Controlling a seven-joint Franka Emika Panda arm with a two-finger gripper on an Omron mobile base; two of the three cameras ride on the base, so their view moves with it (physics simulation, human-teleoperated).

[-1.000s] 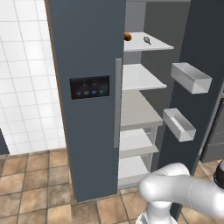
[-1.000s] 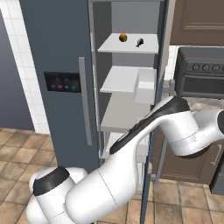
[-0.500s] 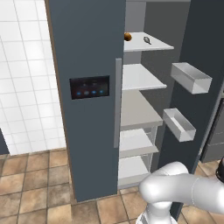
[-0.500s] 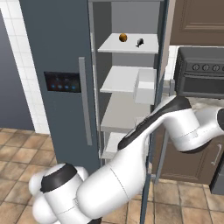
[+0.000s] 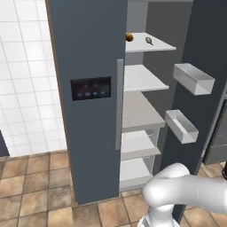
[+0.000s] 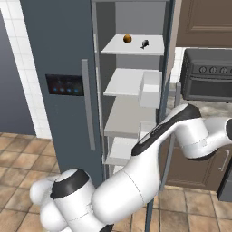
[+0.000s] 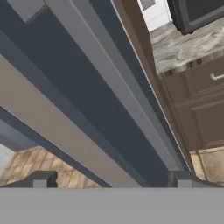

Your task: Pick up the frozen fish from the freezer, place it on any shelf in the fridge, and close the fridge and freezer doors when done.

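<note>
The frozen fish (image 5: 149, 41) (image 6: 145, 44) lies on the top shelf (image 5: 162, 45) (image 6: 118, 49) of the fridge, next to an orange-brown ball (image 5: 129, 37). The plain fridge door (image 5: 204, 53) stands wide open, with grey bins (image 5: 193, 78) on its inside. The freezer door with the black panel (image 5: 91, 88) (image 6: 65, 84) is closed and hides the freezer. In the hand view my gripper (image 7: 112, 180) is open and empty. It faces the slate-blue door edge and its grey bar handle (image 7: 109, 83) at close range. My arm (image 6: 195, 133) bends around the open door's edge (image 6: 168, 68).
A dark oven (image 6: 208, 74) and brown cabinets (image 6: 204, 20) stand right of the open door, with a marbled counter (image 7: 183, 43) close by. A white tiled wall (image 5: 26, 66) is on the left. Brown floor tiles (image 5: 40, 195) lie in front.
My arm's elbow has shifted slightly right and lower beside the open door. The fish, the ball and both doors have stayed where they were.
</note>
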